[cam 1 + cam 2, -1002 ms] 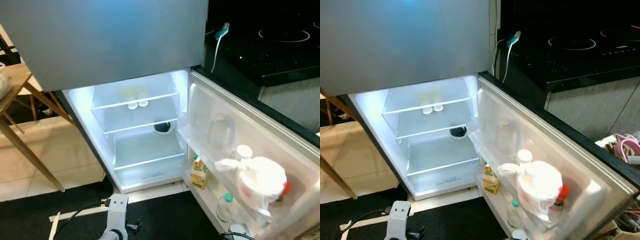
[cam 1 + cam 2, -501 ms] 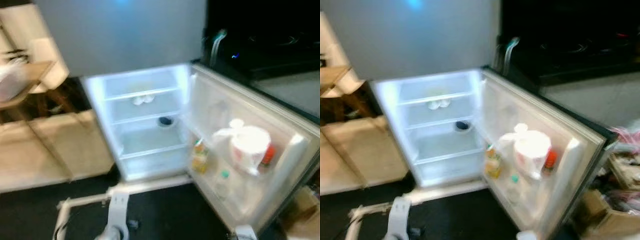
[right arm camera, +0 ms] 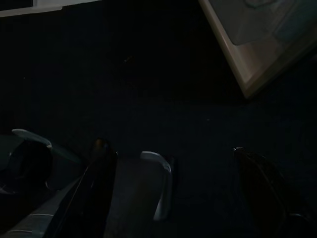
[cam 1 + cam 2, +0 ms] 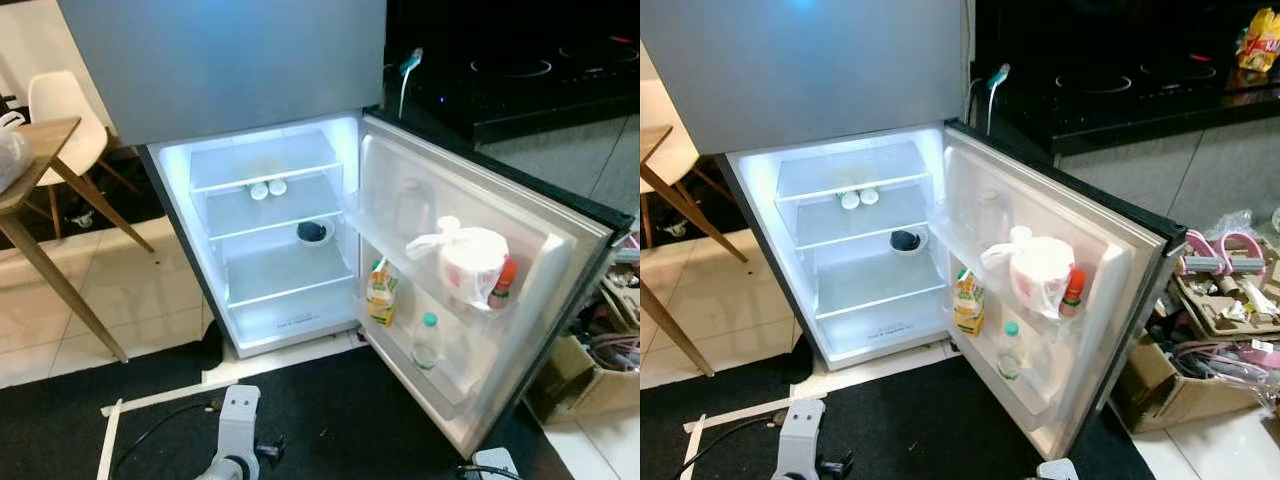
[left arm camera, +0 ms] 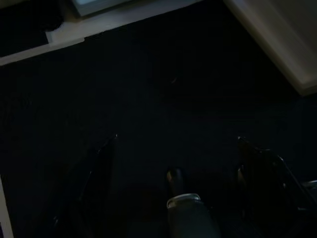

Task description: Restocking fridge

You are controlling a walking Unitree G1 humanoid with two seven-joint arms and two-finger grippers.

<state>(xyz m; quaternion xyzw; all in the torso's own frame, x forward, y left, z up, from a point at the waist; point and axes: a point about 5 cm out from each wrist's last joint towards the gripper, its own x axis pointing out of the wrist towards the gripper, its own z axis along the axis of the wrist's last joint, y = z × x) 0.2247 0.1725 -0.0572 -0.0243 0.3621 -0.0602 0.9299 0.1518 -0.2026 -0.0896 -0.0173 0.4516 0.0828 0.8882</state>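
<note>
The fridge (image 4: 270, 240) stands with its lower door (image 4: 480, 300) swung wide to the robot's right, the lit cabinet facing the camera. Inside, two small white cups (image 4: 268, 188) sit side by side on the upper glass shelf, and a bowl (image 4: 314, 232) rests on the shelf below, near the door side. The door racks hold a white bag (image 4: 470, 265), knotted at the top, in the upper rack with a red-capped bottle (image 4: 503, 283) touching it on the outer side. A juice carton (image 4: 378, 292) stands upright lower down, and a green-capped bottle (image 4: 427, 340), also upright with its long axis vertical, stands in the bottom rack.

Both arms hang idle over the black mat (image 4: 330, 420). The left gripper (image 5: 176, 144) has its two fingers spread wide with nothing between them; the right gripper (image 3: 171, 148) is likewise spread and empty (both wrist views are very dark). Both wrist views catch the pale floor strip at the fridge's foot and the door's lower corner.

A wooden table (image 4: 30, 160) and white chair (image 4: 62, 110) stand to the left, a black hob (image 4: 520, 70) to the right. The right eye view takes in boxes of clutter (image 4: 1220, 290) beyond the door.
</note>
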